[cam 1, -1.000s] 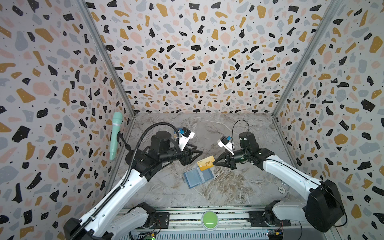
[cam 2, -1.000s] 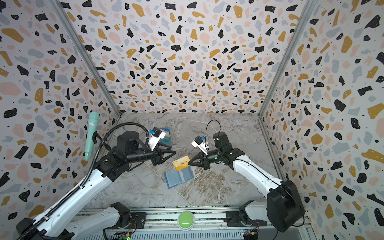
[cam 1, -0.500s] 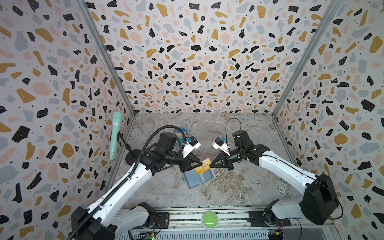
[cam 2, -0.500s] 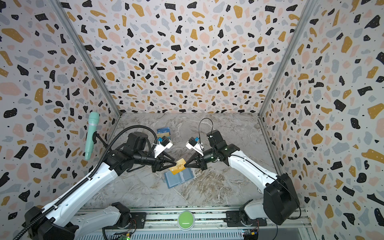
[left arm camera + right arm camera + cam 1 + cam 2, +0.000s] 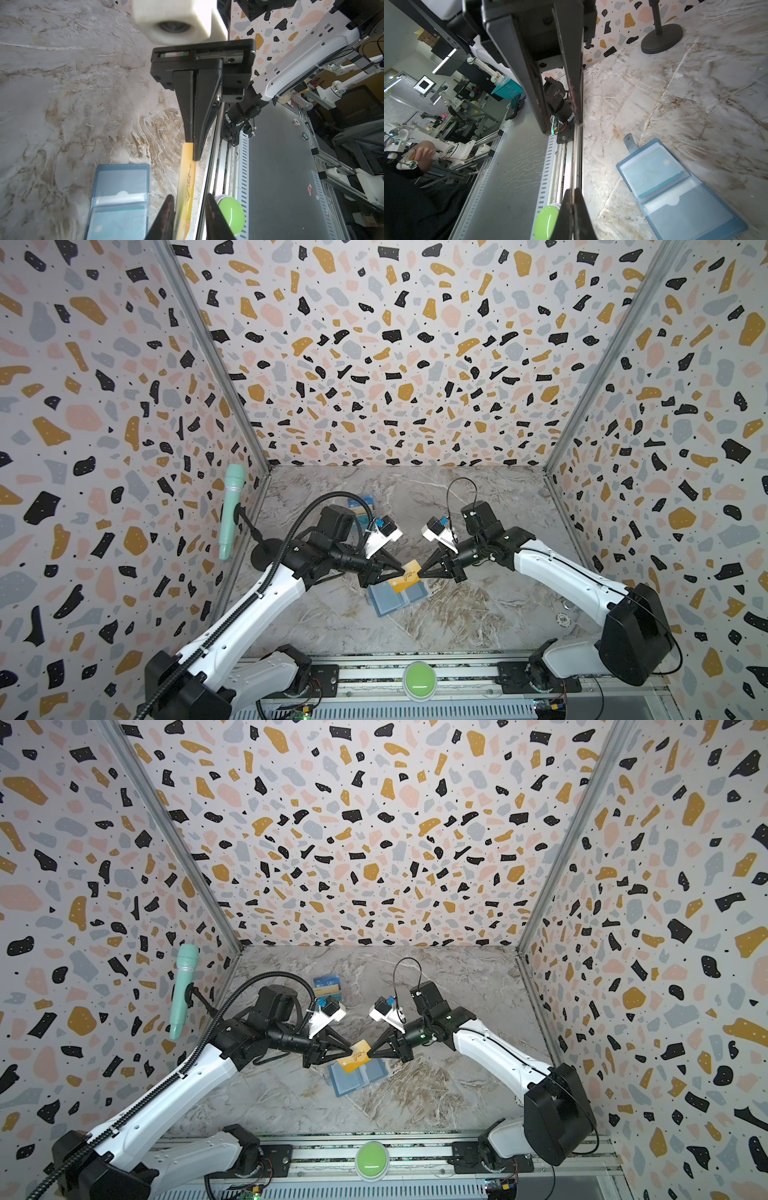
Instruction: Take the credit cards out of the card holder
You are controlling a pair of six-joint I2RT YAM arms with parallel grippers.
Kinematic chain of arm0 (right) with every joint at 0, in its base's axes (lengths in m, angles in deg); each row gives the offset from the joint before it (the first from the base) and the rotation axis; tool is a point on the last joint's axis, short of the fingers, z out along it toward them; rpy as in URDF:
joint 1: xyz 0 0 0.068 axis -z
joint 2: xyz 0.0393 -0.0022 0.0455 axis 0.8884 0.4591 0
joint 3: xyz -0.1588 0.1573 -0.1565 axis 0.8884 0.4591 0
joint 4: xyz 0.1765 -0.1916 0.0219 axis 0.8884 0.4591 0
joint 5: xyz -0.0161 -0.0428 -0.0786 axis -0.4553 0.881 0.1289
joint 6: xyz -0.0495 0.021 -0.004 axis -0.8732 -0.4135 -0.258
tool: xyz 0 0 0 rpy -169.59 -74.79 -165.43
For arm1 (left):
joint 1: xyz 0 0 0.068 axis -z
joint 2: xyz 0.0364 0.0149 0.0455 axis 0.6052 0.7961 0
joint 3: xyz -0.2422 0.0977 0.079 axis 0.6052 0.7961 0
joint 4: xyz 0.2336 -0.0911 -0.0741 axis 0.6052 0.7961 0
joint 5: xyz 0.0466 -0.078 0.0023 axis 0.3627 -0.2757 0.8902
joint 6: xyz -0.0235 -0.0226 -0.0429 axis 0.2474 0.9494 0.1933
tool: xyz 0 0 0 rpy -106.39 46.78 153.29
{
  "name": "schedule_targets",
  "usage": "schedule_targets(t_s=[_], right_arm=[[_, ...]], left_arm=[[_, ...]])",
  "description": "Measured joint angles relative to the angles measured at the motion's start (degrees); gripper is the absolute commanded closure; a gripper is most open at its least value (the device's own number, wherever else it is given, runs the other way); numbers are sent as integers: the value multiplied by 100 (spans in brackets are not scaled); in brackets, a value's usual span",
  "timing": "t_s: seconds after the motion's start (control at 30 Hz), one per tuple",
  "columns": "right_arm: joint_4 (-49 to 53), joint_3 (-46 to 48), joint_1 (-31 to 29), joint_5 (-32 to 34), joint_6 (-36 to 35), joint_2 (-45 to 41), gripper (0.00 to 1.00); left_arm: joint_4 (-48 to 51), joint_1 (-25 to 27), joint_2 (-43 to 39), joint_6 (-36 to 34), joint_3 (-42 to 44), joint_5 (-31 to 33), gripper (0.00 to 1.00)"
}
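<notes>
Left claw (image 5: 189, 205) narrowed, loose around yellow card (image 5: 405, 577), right claw (image 5: 420, 572) pinching it, holder (image 5: 388, 601) part-covered

We find open marble tabletop (image 5: 478, 626) right of and in front of the card holder (image 5: 390, 603). Over it, left gripper (image 5: 400, 571) and right gripper (image 5: 420, 572) meet at the yellow card (image 5: 406, 577), barring passage. Blue cards (image 5: 360, 502) and a microphone stand base (image 5: 265, 550) occupy the back left.
</notes>
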Motion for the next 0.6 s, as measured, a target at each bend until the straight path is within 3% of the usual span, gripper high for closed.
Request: schedule_targets(t_s=[0.17,0.3,0.6], right_arm=[[7,-2,-15,0,-24,0,100],[20,-2,-15,2,-46,0,100],[-101,-2,-17,-35,-61,0,100]], left_arm=[[-7,0,2,20,7,157,70],[-7,0,2,44,7,203,76],[-11,0,87,37,9,-118,80]])
